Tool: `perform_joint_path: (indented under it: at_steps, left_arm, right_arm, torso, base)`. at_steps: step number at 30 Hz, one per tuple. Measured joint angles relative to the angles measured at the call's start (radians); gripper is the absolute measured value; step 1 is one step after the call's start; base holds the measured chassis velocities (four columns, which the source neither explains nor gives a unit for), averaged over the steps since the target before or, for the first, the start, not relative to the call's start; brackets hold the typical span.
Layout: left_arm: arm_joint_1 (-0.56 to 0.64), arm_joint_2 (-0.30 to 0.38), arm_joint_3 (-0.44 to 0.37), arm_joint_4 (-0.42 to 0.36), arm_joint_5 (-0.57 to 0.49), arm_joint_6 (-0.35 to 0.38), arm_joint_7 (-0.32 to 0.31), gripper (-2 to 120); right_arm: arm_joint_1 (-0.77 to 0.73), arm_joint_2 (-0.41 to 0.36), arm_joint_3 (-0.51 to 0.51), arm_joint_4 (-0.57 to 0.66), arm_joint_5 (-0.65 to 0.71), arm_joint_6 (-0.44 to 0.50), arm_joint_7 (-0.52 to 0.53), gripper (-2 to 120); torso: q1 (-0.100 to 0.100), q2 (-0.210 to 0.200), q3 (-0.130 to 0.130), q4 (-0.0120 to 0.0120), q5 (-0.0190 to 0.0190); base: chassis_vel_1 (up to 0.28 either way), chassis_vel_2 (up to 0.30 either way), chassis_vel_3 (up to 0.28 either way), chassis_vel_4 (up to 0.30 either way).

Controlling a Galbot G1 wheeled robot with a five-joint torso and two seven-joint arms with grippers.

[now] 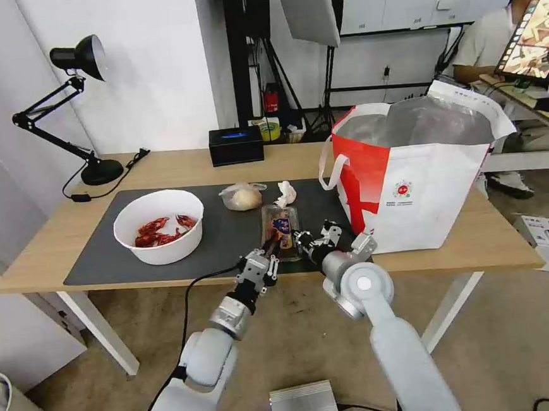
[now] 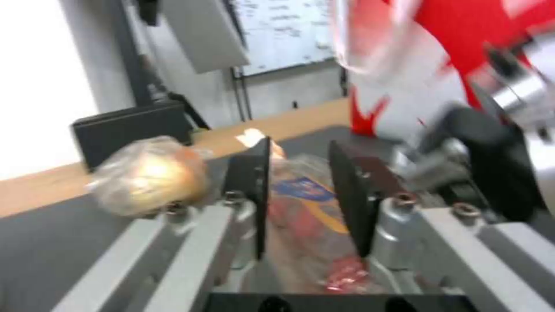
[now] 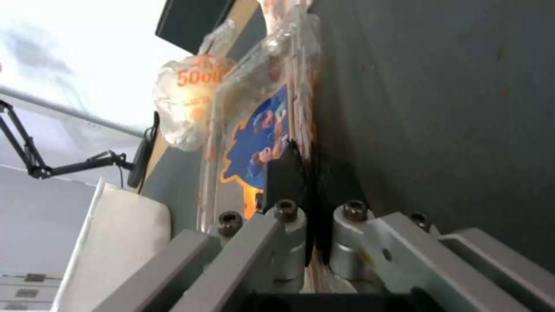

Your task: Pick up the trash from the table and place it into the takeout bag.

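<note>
A clear plastic clamshell tray [image 1: 280, 225] with red bits and a blue label lies on the dark mat [image 1: 100, 251] near the table's front edge. My right gripper [image 1: 300, 237] is shut on the tray's right edge [image 3: 260, 125], the pads [image 3: 283, 173] pinching its rim. At the tray's near left corner my left gripper [image 1: 269, 255] is open, and the tray [image 2: 301, 203] shows between its fingers [image 2: 251, 169]. Behind the tray lie a clear bag with a beige lump [image 1: 242, 197] and a crumpled tissue [image 1: 285, 194]. The white bowl of crayfish shells [image 1: 159, 226] sits to the left. The takeout bag [image 1: 421, 175] stands open on the right.
A black box [image 1: 236, 145] sits at the table's [image 1: 176, 169] back edge, and a black desk lamp [image 1: 80, 107] stands at the back left. The takeout bag's white loop handle [image 1: 331, 163] hangs toward the tray. On the floor lie a silver box [image 1: 303, 406] and a white box [image 1: 546, 241].
</note>
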Motion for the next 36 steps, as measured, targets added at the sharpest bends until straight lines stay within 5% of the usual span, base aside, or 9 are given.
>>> perform_joint_path:
  at_steps: [6,16,26,31,36]
  left_arm:
    - [0.064,0.022,-0.075,-0.079,-0.16,0.056,-0.068,63]
    - [0.119,0.034,-0.149,-0.111,-0.226,0.08,-0.079,97]
    - [0.101,0.034,-0.126,-0.093,-0.236,0.093,-0.09,100]
    - [0.109,0.029,-0.141,-0.088,-0.24,0.095,-0.093,100]
    - [0.109,0.027,-0.145,-0.085,-0.239,0.094,-0.093,100]
  right_arm:
    - [-0.03,-0.037,-0.028,0.046,-0.111,0.061,-0.131,0]
    - [-0.101,-0.131,-0.042,0.18,-0.291,0.138,-0.316,0]
    - [-0.247,-0.265,0.12,0.392,-0.406,0.31,-0.522,0]
    - [-0.27,-0.327,0.276,0.482,-0.298,0.39,-0.596,0]
    - [-0.256,-0.369,0.376,0.521,-0.186,0.4,-0.564,0]
  torso:
    - [0.0,0.0,0.0,0.0,-0.0001]
    - [0.0,0.0,0.0,0.0002,0.0001]
    - [0.0,0.0,0.0,-0.0004,0.0002]
    - [0.0,0.0,0.0,0.0,0.0002]
    - [0.0,0.0,0.0,-0.0001,0.0001]
  base:
    - [0.0,0.0,0.0,0.0]
    - [0.0,0.0,0.0,0.0]
    - [0.0,0.0,0.0,0.0]
    - [0.0,0.0,0.0,0.0]
    - [0.0,0.0,0.0,0.0]
